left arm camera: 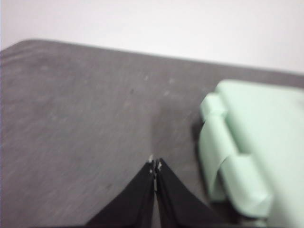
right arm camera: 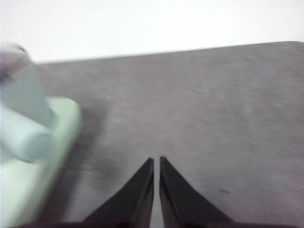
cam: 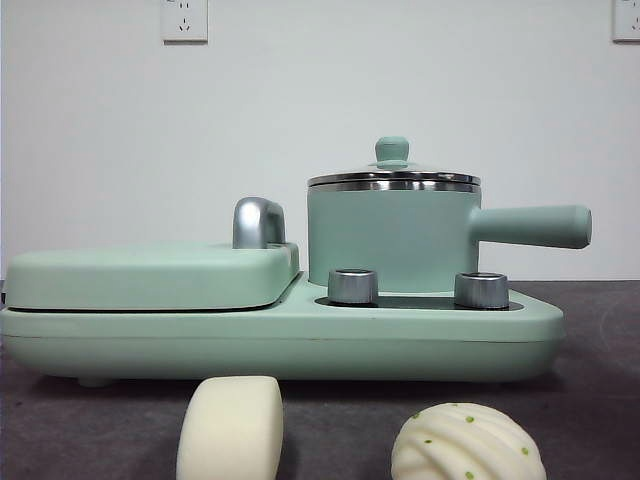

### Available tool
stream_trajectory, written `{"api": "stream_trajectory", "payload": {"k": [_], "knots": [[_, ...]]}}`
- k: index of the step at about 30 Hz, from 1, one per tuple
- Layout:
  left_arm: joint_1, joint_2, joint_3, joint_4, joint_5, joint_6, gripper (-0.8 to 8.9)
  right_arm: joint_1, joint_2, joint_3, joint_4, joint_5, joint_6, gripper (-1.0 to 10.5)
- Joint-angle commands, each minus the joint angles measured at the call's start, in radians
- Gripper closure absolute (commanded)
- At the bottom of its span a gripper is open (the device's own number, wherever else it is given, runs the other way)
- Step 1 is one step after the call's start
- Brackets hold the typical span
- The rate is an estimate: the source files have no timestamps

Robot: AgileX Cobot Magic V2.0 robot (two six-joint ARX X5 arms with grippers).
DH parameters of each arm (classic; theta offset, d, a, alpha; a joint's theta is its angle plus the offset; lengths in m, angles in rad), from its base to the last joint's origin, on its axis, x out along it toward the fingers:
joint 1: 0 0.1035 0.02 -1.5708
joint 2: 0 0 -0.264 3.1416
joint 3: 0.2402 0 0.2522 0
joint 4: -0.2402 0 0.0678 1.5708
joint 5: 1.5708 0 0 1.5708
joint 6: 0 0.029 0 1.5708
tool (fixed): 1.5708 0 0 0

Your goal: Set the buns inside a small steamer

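I see both buns on the near desk (cam: pixel 600 400): smooth oblong bun (cam: pixel 230 430) left, ridged green-specked bun (cam: pixel 467 443) right. The lidded small steamer (cam: pixel 393 235) sits on the cooker base (cam: pixel 300 340) behind. Left gripper (left arm camera: pixel 155 166) and right gripper (right arm camera: pixel 156 161) hover elsewhere, fingers pressed narrow, empty.

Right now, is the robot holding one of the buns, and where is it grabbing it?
No, nothing is held. The left gripper and right gripper are both shut on nothing above the table. Both buns, smooth and ridged, lie untouched.
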Motion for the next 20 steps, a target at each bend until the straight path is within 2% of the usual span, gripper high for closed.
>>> {"api": "stream_trajectory", "payload": {"k": [1, 3, 6, 13, 16, 20], "knots": [[-0.002, 0.002, -0.011, 0.032, 0.047, -0.052, 8.06, 0.004, -0.002, 0.009, 0.022, -0.09, 0.1, 9.3], [-0.01, 0.006, 0.005, 0.028, 0.07, -0.065, 8.05, 0.004, -0.002, 0.029, 0.01, -0.124, 0.138, 9.3], [-0.03, 0.027, 0.04, 0.025, 0.091, -0.084, 8.05, 0.004, -0.001, 0.085, -0.034, -0.132, 0.179, 9.3], [-0.096, 0.149, 0.171, 0.023, 0.134, -0.119, 8.05, 0.005, 0.036, 0.301, -0.212, -0.191, 0.192, 9.3], [-0.122, 0.231, 0.243, 0.02, 0.174, -0.121, 8.05, 0.005, 0.087, 0.398, -0.258, -0.265, 0.191, 9.3], [-0.151, 0.374, 0.367, -0.005, 0.283, -0.121, 8.05, 0.005, 0.188, 0.542, -0.338, -0.373, 0.167, 9.3]]}}
